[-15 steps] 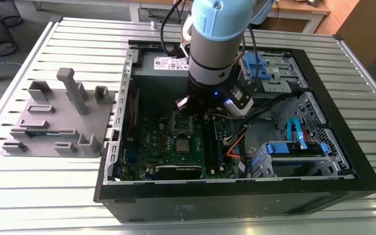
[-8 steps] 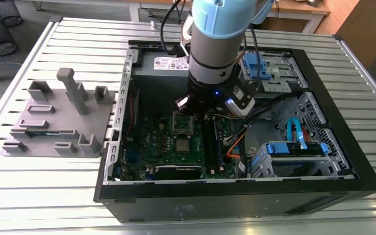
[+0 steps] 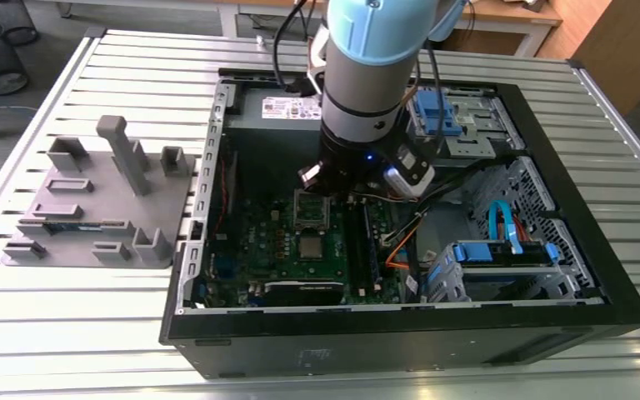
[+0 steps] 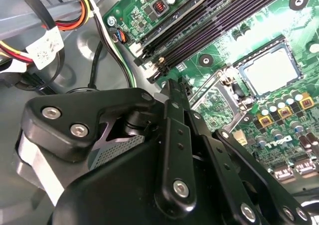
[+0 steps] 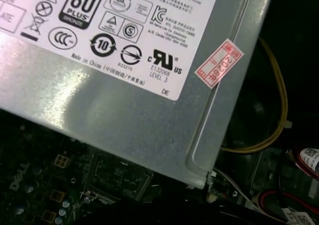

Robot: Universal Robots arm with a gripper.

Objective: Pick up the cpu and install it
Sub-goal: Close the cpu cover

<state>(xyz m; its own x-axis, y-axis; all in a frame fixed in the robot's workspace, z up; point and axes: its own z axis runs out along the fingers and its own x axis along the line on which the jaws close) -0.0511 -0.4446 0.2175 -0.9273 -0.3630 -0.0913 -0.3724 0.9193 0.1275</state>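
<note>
The cpu (image 3: 311, 247) is a small silvery square lying flat in the socket of the green circuit board (image 3: 281, 258) inside the open computer case. The second wrist view has the cpu (image 4: 271, 70) sitting inside its metal frame. The socket's hinged metal plate (image 4: 219, 93) stands open beside it. My gripper (image 3: 346, 196) hangs over the board just beyond that open plate. In the second wrist view the gripper (image 4: 175, 88) has its black fingers (image 4: 172, 130) drawn together, with nothing visible between them, a short way from the cpu.
A grey block tray (image 3: 97, 208) sits on the slatted table at the exterior view's left. The grey power supply (image 5: 124, 85) is at the case's far side. Long dark memory slots (image 4: 224, 25), coloured cables (image 4: 75, 15) and blue drive brackets (image 3: 498, 250) crowd the case.
</note>
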